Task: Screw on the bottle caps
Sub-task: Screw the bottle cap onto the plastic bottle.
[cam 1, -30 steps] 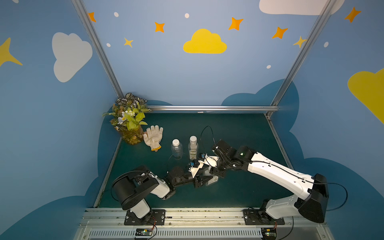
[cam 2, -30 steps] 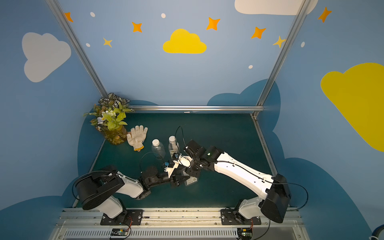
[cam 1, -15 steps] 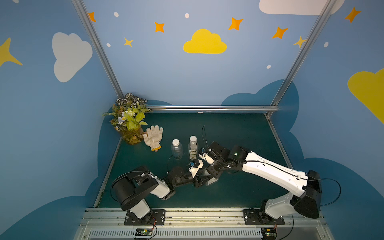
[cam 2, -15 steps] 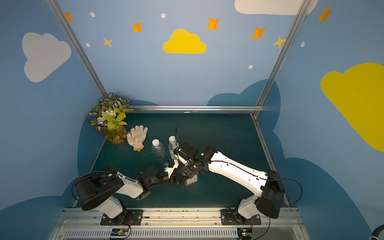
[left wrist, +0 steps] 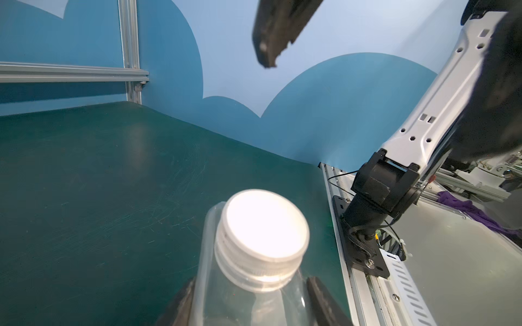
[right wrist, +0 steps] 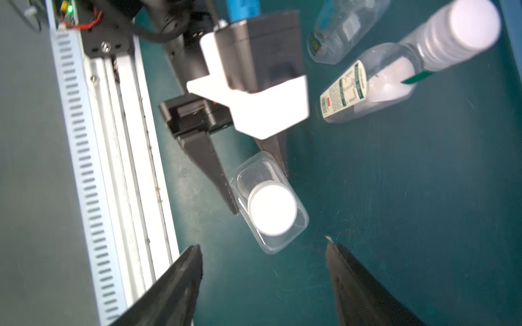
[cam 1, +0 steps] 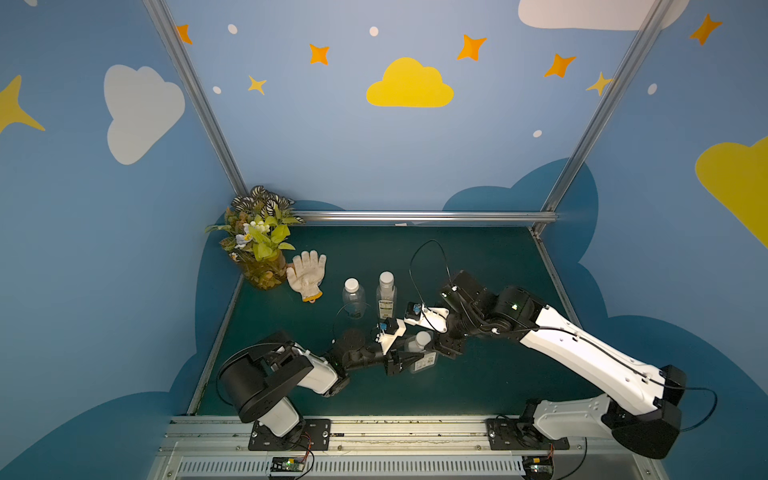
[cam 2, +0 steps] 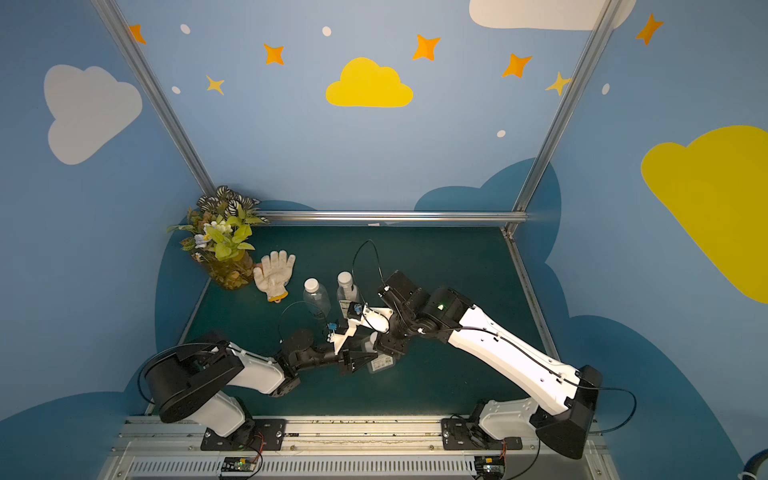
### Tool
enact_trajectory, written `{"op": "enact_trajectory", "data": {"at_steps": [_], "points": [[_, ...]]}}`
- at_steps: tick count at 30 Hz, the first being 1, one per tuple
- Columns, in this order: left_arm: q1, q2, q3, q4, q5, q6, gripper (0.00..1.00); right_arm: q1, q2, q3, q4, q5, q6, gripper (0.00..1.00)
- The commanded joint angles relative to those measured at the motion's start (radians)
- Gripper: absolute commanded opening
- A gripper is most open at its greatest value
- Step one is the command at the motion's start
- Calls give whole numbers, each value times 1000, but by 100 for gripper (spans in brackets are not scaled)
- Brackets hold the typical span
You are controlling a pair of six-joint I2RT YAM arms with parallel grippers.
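Note:
My left gripper (cam 1: 405,359) is shut on the wider flat-sided bottle (cam 1: 420,360), which stands upright near the table's front with a white cap (cam 1: 423,338) on its neck. The left wrist view shows that cap (left wrist: 264,234) just past my fingers (left wrist: 319,296). My right gripper (right wrist: 262,248) hangs open above the cap (right wrist: 272,210), apart from it and holding nothing. One of its fingers (left wrist: 271,34) shows high in the left wrist view. Further back stand the round plain bottle (cam 1: 353,296) and the slim labelled bottle (cam 1: 386,299), each with a white cap on.
A potted plant (cam 1: 259,245) and a white work glove (cam 1: 307,270) lie at the back left of the green table (cam 1: 478,266). An aluminium rail (cam 1: 374,432) with both arm bases runs along the front edge. Blue walls close off the other sides.
My right gripper's jaws have opened off the cap and the gripper has drawn back from it. The left gripper and its bottle have not moved.

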Motion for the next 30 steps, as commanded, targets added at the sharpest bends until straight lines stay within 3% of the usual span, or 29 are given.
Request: {"op": "enact_trajectory", "data": {"at_steps": [1, 9, 20, 30], "points": [[7, 3, 0, -125, 97, -26, 3, -19, 13, -35, -16, -69, -205, 69], [7, -32, 6, -177, 90, 2, 3, -43, 57, -71, 48, -136, -253, 67], [7, -67, 0, -216, 82, 16, 3, -43, 135, -83, 88, -121, -208, 62], [7, -69, -3, -223, 68, 17, 3, -41, 155, -81, 80, -100, -163, 32]]}}
